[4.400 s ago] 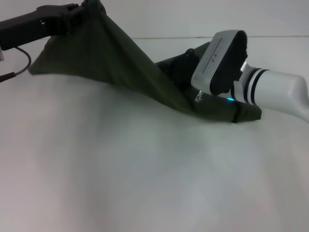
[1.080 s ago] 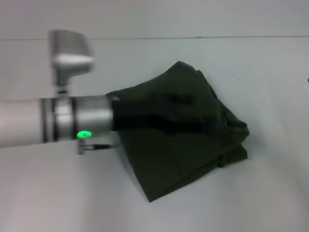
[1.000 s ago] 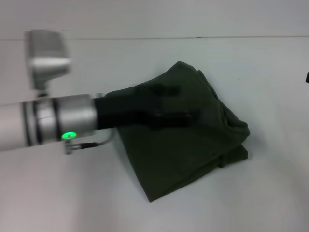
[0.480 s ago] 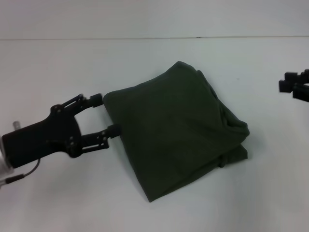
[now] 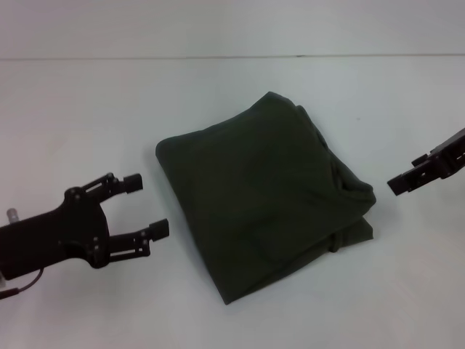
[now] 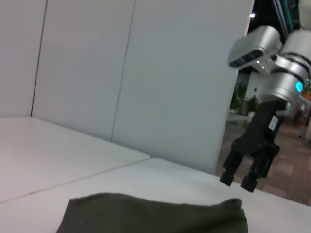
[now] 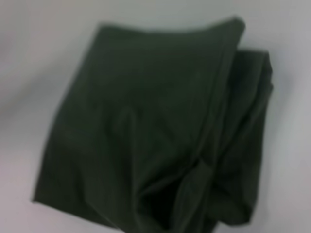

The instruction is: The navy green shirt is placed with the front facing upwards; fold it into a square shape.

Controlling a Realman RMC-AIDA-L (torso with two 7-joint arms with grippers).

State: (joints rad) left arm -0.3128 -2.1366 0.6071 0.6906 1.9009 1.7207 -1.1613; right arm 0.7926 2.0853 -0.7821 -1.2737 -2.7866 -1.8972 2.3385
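The navy green shirt (image 5: pixel 261 196) lies folded into a rough square in the middle of the white table, plain green side up, with bunched layers along its right edge. No lettering shows. My left gripper (image 5: pixel 147 206) hovers open to the left of the shirt, clear of the cloth and holding nothing. On the shirt's right, my right gripper (image 5: pixel 408 173) hangs a short way off with its fingers apart and empty. The left wrist view shows the shirt (image 6: pixel 155 216) low in front and the right gripper (image 6: pixel 236 181) above its far end. In the right wrist view the shirt (image 7: pixel 146 121) is seen from above.
The white table (image 5: pixel 232 94) runs all around the shirt, its back edge meeting another white tabletop (image 5: pixel 232 29). A white panel wall (image 6: pixel 146 77) stands behind the table in the left wrist view.
My left arm has pulled back off the shirt to the lower left, gripper open. The right gripper has come further in from the right edge. The shirt lies still.
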